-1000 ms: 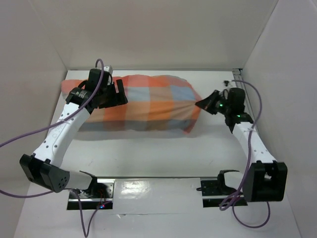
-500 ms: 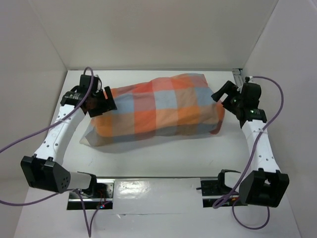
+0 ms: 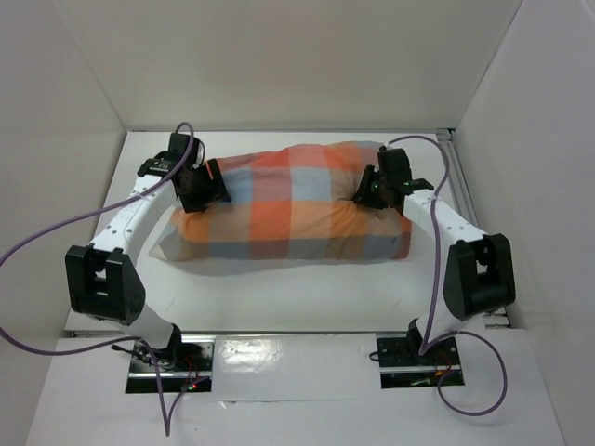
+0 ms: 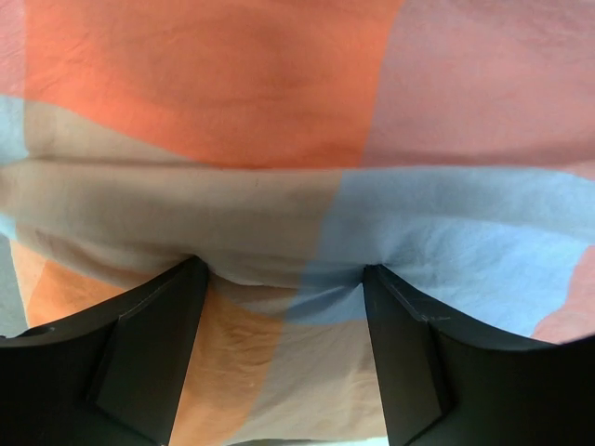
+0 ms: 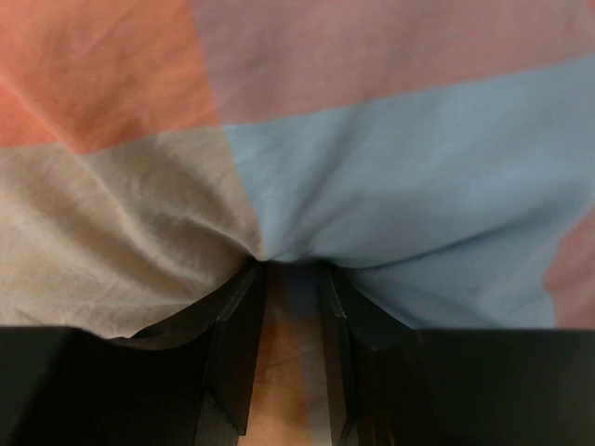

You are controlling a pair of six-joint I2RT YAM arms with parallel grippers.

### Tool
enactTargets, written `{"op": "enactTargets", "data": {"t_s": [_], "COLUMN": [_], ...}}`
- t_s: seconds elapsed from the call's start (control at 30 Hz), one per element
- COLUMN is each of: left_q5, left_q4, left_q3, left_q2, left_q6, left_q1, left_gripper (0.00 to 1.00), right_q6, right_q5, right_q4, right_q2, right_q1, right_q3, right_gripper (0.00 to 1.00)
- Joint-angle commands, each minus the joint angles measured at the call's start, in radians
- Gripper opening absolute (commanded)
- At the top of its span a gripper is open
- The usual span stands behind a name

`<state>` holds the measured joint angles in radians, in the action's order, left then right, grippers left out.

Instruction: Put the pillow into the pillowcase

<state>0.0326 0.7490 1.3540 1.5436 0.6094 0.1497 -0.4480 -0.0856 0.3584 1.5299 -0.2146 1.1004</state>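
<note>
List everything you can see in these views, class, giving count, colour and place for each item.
Pillowcase: one, orange, blue-grey and tan checks, plump, lying across the middle of the table.
Table: one, white, under everything.
Walls: three, white, at the left, back and right.
Cables: two, purple, looping from each arm.
Left arm: one, white and black, left side; jaws spread, pressed into the pillowcase's left end.
Right arm: one, white and black, right side; jaws pinching fabric at the pillowcase's right end.
</note>
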Motion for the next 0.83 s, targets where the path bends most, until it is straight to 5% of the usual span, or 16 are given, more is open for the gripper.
{"op": "enactTargets", "data": {"t_s": [0.0,0.2,0.3,0.37,0.4,0.53,0.8], "left_q5": [-0.016,-0.097,-0.163,-0.206,-0.215,-0.191,-0.079], "left_q4": [-0.073,-0.059,0.053,0.075,0.075,0.075,-0.022], "left_q3": [0.074,0.227,0.351,0.370,0.370,0.379,0.127], "left_q2": [0.056,0.131,0.151,0.112,0.055,-0.089,-0.371], "left_q6": [0.006,-0.016,-0.016,-0.016,-0.032,-0.109,-0.129], "left_q1": [0.005,-0.006,0.004,0.029,0.039,0.065,0.097], "left_gripper": [0.80,0.80,0.83,0.87,0.90,1.00,1.00], "right_q6": [0.002,-0.009,-0.009,-0.009,-0.009,-0.009,-0.018], "right_q5": [0.037,0.049,0.150,0.270,0.305,0.510,0.731], "right_q4": [-0.073,-0.049,0.032,0.060,0.109,0.250,0.395], "right_q2": [0.068,0.179,0.142,0.061,0.035,-0.069,-0.275], "right_q1": [-0.058,-0.121,-0.140,-0.149,-0.149,-0.115,-0.046], "right_q3": [0.044,0.172,0.248,0.260,0.298,0.360,0.270], "right_gripper": [0.37,0.37,0.67,0.97,1.00,1.00,1.00]}}
